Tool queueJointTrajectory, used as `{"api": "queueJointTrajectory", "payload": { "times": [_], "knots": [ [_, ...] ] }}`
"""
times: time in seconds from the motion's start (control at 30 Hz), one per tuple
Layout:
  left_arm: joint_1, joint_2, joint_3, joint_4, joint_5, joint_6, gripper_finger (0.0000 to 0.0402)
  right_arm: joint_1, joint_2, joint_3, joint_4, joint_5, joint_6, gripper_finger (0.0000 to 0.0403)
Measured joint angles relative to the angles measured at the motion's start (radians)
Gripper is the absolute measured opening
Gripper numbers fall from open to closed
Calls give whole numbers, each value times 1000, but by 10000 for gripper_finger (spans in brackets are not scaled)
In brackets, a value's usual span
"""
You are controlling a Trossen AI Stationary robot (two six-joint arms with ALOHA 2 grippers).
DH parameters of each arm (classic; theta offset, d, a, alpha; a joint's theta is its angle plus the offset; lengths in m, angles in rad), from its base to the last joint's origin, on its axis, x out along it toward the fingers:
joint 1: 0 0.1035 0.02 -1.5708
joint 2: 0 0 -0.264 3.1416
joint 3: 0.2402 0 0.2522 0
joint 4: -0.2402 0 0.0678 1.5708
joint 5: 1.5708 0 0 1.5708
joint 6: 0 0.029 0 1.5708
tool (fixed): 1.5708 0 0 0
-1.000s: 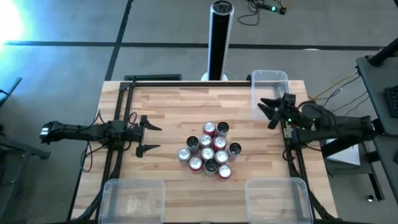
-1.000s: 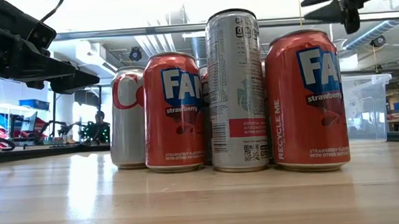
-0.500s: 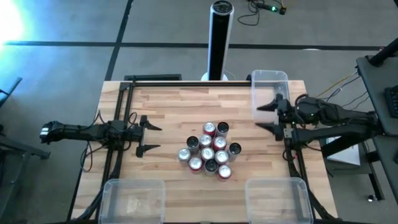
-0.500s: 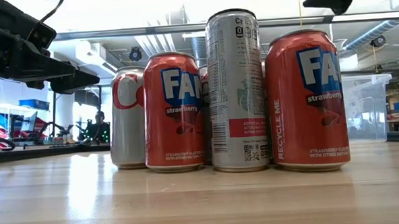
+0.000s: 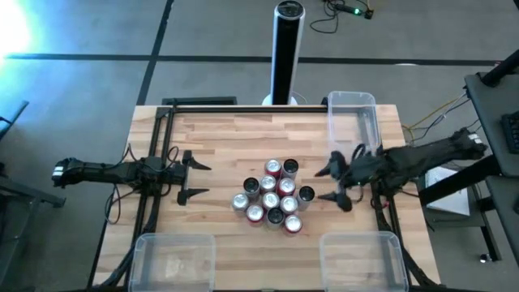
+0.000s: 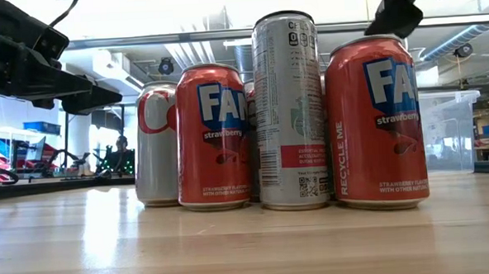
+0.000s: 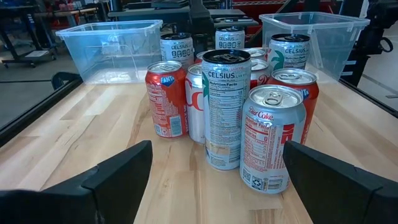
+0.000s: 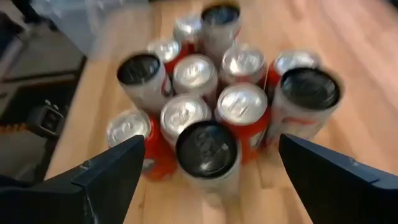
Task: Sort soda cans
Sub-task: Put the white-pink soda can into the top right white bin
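**A:** Did you catch that? The right gripper [image 5: 335, 183] had been hanging over the clear plastic bin [image 5: 352, 109] at the far right corner of the pale wooden table [image 5: 219, 138]. Then it swung in, and it sat just beside the cluster of small red, silver and black soda cans [image 5: 274, 195], on the cluster's right.

**B:** And its jaws?

**A:** Spread wide, nothing between them. They had looked narrower over that bin a second before, so my guess was it had just let something go there and came back for another.

**B:** So the cans hadn't moved?

**A:** Not that I could see. They stood upright, packed touching one another near the middle of the table, same as a moment earlier. From the right wrist view, a black-topped can [image 8: 206, 149] stood nearest the open fingers [image 8: 115, 165], so I judged it a likely next pick.

**B:** The left arm?

**A:** The left gripper [image 5: 192, 178] waited to the left of the cluster, well apart from it, its jaws also wide and empty, unchanged.

**B:** Far along, then?

**A:** Hardly. Nearly the whole cluster remained, and the two clear bins on the near side of the cluster, one [image 5: 173, 258] on the left and one [image 5: 361, 258] on the right, looked empty.
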Motion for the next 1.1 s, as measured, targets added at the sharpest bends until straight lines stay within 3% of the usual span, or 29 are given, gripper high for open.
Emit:
{"api": "queueJointTrajectory", "payload": {
  "times": [0.13,0.27,0.8,0.93,1.1],
  "knots": [
    [0,0,0,0,0,0,346,60,91,19,-24,101,67,366],
    [0,0,0,0,0,0,346,78,163,74,-34,132,70,366],
    [0,0,0,0,0,0,346,51,413,175,-145,149,30,366],
    [0,0,0,0,0,0,346,23,457,174,-141,113,33,365],
    [0,0,0,0,0,0,346,8,484,173,-143,98,38,342]
  ]
}}
